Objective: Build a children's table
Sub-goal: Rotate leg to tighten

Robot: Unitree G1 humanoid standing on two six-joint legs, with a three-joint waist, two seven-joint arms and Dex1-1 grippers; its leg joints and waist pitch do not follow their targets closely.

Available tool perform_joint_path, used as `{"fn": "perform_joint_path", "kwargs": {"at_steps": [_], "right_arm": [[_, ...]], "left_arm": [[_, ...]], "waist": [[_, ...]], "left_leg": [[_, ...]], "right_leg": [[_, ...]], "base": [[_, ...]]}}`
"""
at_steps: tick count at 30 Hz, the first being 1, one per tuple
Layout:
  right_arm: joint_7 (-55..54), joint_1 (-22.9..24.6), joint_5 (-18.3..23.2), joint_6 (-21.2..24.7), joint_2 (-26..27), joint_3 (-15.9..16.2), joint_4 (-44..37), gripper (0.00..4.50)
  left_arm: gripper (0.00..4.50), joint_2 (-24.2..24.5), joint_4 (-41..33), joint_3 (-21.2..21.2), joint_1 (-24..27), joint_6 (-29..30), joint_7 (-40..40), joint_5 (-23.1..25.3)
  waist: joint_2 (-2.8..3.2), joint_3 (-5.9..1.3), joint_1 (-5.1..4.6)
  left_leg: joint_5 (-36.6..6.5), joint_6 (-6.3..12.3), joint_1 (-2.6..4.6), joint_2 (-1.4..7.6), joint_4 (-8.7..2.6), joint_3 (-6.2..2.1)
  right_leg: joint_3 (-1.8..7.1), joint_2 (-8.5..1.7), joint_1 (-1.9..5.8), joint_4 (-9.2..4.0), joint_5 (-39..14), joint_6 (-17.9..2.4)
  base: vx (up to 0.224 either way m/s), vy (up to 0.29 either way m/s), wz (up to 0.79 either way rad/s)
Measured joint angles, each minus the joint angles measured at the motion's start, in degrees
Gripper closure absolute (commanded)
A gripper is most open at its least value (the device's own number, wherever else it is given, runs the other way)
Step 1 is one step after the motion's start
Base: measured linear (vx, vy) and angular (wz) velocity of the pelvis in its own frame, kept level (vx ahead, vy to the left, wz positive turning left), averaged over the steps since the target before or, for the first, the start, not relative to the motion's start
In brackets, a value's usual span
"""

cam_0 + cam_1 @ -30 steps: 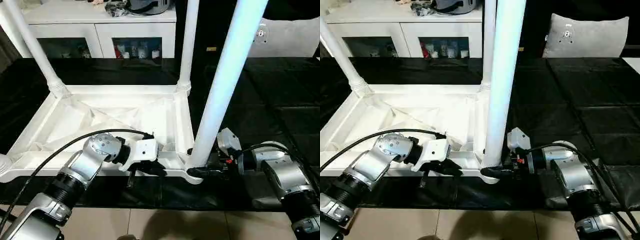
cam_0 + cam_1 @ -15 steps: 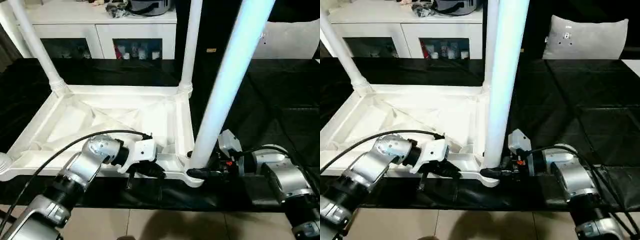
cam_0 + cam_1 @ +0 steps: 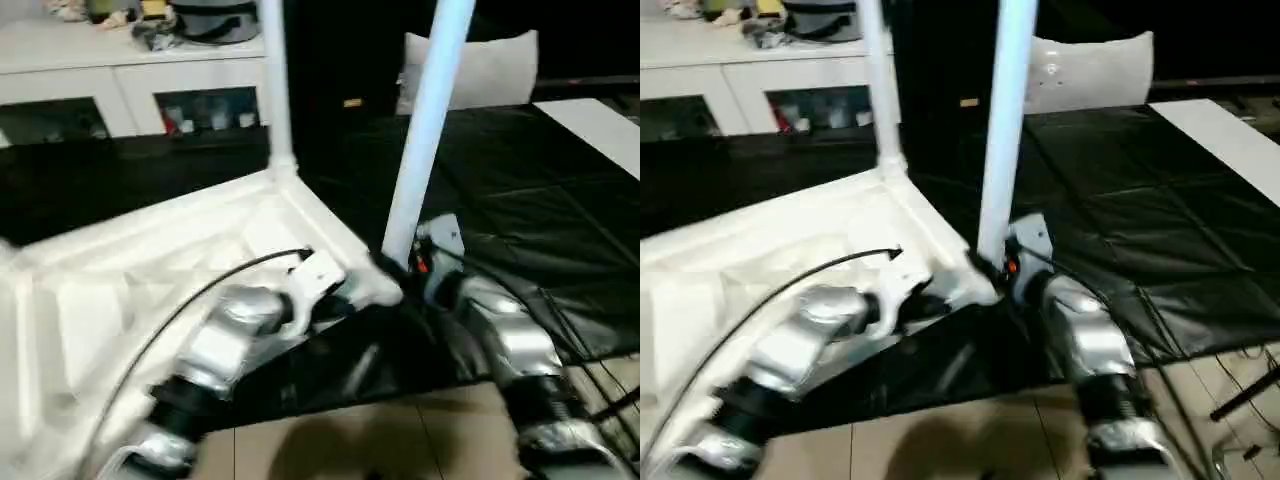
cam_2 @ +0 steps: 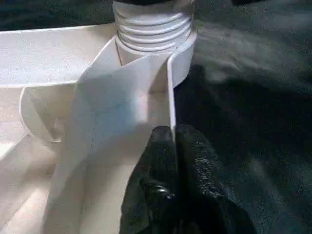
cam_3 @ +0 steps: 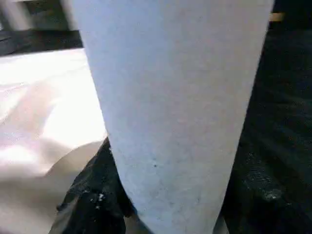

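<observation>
The children's table lies upside down, its white ribbed top (image 3: 150, 260) on the black mat. One tube leg (image 3: 272, 80) stands in the far corner socket. A nearer leg (image 3: 425, 120) stands in the front right socket (image 4: 153, 34). My left gripper (image 4: 171, 141) is shut on the thin rim wall of the top just beside that socket, also seen from above (image 3: 345, 305). My right gripper (image 3: 400, 275) is at the base of the nearer leg (image 5: 170, 97), a black finger (image 5: 92, 195) pressed on each side of it.
A white cabinet (image 3: 120, 80) with glass doors stands behind the mat. A grey cushion (image 3: 490, 65) leans at the back right. Black mat (image 3: 520, 220) stretches to the right, with a pale panel (image 3: 600, 120) at its far corner. Tiled floor (image 3: 380, 440) runs along the front.
The whole picture has swung and blurred, so the camera moved. My right gripper's fingers have drawn in around the leg's base. My left gripper keeps its hold on the rim.
</observation>
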Motion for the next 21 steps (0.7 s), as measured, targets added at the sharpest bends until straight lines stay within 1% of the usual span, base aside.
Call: {"fn": "perform_joint_path", "kwargs": {"at_steps": [1, 2, 3, 4, 5, 6, 7, 9, 12, 14, 15, 16, 17, 18, 19, 20, 21], "right_arm": [[-1.26, -0.14, -0.14, -0.53, 0.75, -0.54, 0.22, 1.73], [-1.83, -0.14, -0.05, -0.73, 1.25, -0.75, 0.13, 1.73], [-2.21, -0.13, -0.01, -0.87, 1.61, -0.96, 0.06, 1.66], [-2.27, -0.04, -0.01, -1.17, 1.68, -1.02, 0.03, 1.53], [-2.07, 0.05, 0.03, -1.34, 1.64, -1.08, -0.12, 1.39], [-1.75, 0.17, 0.13, -1.46, 1.60, -1.15, -0.26, 1.32], [-1.08, 0.35, 0.14, -1.92, 1.51, -1.13, -0.41, 1.32], [0.12, 0.62, 0.10, -2.98, 0.86, -0.72, -0.59, 1.08], [2.17, 1.75, -0.21, -3.52, -1.27, 0.50, -1.23, 0.85], [5.36, 3.23, -0.51, -2.90, -3.73, 1.68, -2.22, 0.77], [7.53, 3.74, -0.43, -2.72, -4.80, 2.23, -2.32, 0.66], [10.28, 4.07, 0.00, -2.39, -6.02, 2.45, -2.89, 0.48], [11.85, 4.15, 0.12, -2.30, -6.78, 2.45, -3.14, 0.44], [14.10, 4.42, 0.38, -2.58, -7.79, 2.68, -3.62, 0.34], [16.26, 4.54, 0.76, -3.18, -8.93, 2.93, -3.92, 0.34], [17.92, 4.66, 1.30, -3.36, -9.90, 2.99, -4.35, 0.34], [19.47, 4.69, 1.88, -3.59, -10.93, 2.92, -4.77, 0.10]], "left_arm": [[4.50, -0.53, -0.01, -0.09, -0.08, 0.06, 1.08, 0.18], [4.50, -0.57, -0.04, -0.26, -0.21, 0.06, 1.51, 0.21], [4.50, -0.60, -0.03, -0.48, -0.39, 0.09, 1.75, 0.22], [4.50, -0.59, -0.02, -0.56, -0.45, 0.10, 1.77, 0.22], [4.50, -0.47, -0.03, -0.56, -0.59, 0.04, 1.74, 0.21], [4.50, -0.11, -0.02, -0.76, -0.85, -0.06, 1.60, 0.20], [4.50, 0.48, 0.00, -1.22, -1.30, -0.24, 1.38, 0.21], [4.50, 1.85, 0.30, -1.50, -1.69, -1.53, 0.41, 0.39], [4.50, 4.26, 1.13, -1.79, -2.48, -4.63, -2.58, 0.11], [4.50, 6.13, 1.24, -2.09, -2.80, -6.33, -4.92, -0.21], [4.50, 7.06, 1.36, -2.21, -2.97, -7.22, -6.10, -0.24], [4.50, 8.21, 1.43, -2.29, -3.21, -8.16, -7.42, -0.34], [4.50, 8.76, 1.59, -2.44, -3.51, -8.60, -8.31, -0.36], [4.50, 9.37, 1.65, -2.73, -3.70, -9.32, -9.33, -0.48], [4.50, 10.27, 1.63, -2.89, -3.73, -10.27, -10.73, -0.78], [4.50, 10.96, 1.69, -3.15, -3.90, -11.14, -11.79, -0.92], [4.50, 11.86, 1.68, -3.33, -4.01, -12.06, -13.10, -1.24]], "waist": [[0.22, 0.09, -0.19], [0.46, 0.15, -0.33], [0.48, 0.17, -0.25], [0.27, 0.17, -0.18], [0.17, 0.18, -0.14], [0.18, 0.18, 0.06], [0.22, 0.20, 0.38], [0.28, 0.16, 0.56], [0.31, 0.11, 1.07], [0.32, 0.11, 2.04], [0.32, 0.11, 2.49], [0.37, 0.08, 3.14], [0.40, 0.07, 3.62], [0.40, 0.06, 3.90], [0.40, 0.06, 4.60], [0.38, 0.04, 5.06], [0.39, 0.04, 5.45]], "left_leg": [[0.00, 0.00, -0.32, 0.32, -0.06, -0.39], [0.00, -0.01, -0.73, 0.54, -0.14, -0.55], [-0.01, -0.02, -0.80, 0.56, -0.13, -0.56], [-0.04, -0.08, -0.52, 0.23, -0.13, -0.41], [-0.09, -0.16, -0.16, -0.12, -0.13, -0.41], [-0.11, -0.18, -0.03, -0.26, -0.18, -0.34], [-0.12, -0.19, -0.07, -0.23, -0.29, -0.33], [-0.11, -0.19, -0.70, -0.12, -0.38, -0.39], [-0.17, -0.30, -1.26, -0.15, -0.31, -0.37], [-0.28, -0.48, -1.33, -0.17, -0.22, -0.34], [-0.33, -0.54, -1.34, -0.18, -0.23, -0.34], [-0.36, -0.59, -1.37, -0.15, -0.34, -0.31], [-0.28, -0.44, -1.41, -0.10, -0.39, -0.30], [-0.25, -0.39, -1.48, -0.06, -0.39, -0.29], [-0.27, -0.43, -1.60, -0.05, -0.38, -0.26], [-0.30, -0.45, -1.73, -0.05, -0.32, -0.15], [-0.34, -0.44, -1.89, -0.05, -0.19, -0.11]], "right_leg": [[-0.99, -0.09, 0.19, -0.53, 0.00, 0.01], [-1.30, -0.06, 0.34, -0.73, 0.00, 0.01], [-1.06, 0.01, 0.31, -0.50, 0.00, 0.02], [0.08, 0.21, -0.04, 0.19, 0.01, 0.00], [0.39, 0.06, -0.20, 0.64, 0.03, 0.00], [0.31, -0.12, -0.24, 0.78, 0.02, 0.00], [0.06, -0.21, -0.31, 0.80, 0.02, 0.00], [-0.07, -0.21, -0.58, 0.80, 0.03, -0.01], [0.14, -0.21, -1.08, 1.06, 0.26, -0.24], [0.28, -0.22, -1.21, 1.27, 0.57, -0.48], [0.30, -0.22, -1.26, 1.34, 0.73, -0.59], [0.33, -0.19, -1.39, 1.41, 0.71, -0.58], [0.34, -0.13, -1.47, 1.45, 0.68, -0.65], [0.36, -0.10, -1.58, 1.53, 0.65, -0.76], [0.40, -0.09, -1.78, 1.75, 0.60, -0.95], [0.54, -0.10, -2.06, 1.98, 0.52, -0.98], [0.66, -0.11, -2.34, 2.31, 0.38, -1.04]], "base": [[0.000, 0.000, 0.00], [0.000, 0.000, 0.00], [0.000, 0.000, 0.00], [0.000, 0.000, 0.00], [0.066, -0.018, 0.10], [0.066, -0.018, 0.10], [0.052, -0.019, 0.01], [0.000, 0.000, 0.00], [0.000, 0.000, 0.00], [0.000, 0.000, 0.00], [0.000, 0.000, 0.00], [0.000, 0.000, 0.00], [0.000, 0.000, 0.00], [0.000, 0.000, 0.00], [0.000, 0.000, 0.00], [0.000, 0.000, 0.00], [0.000, 0.000, 0.00]]}}
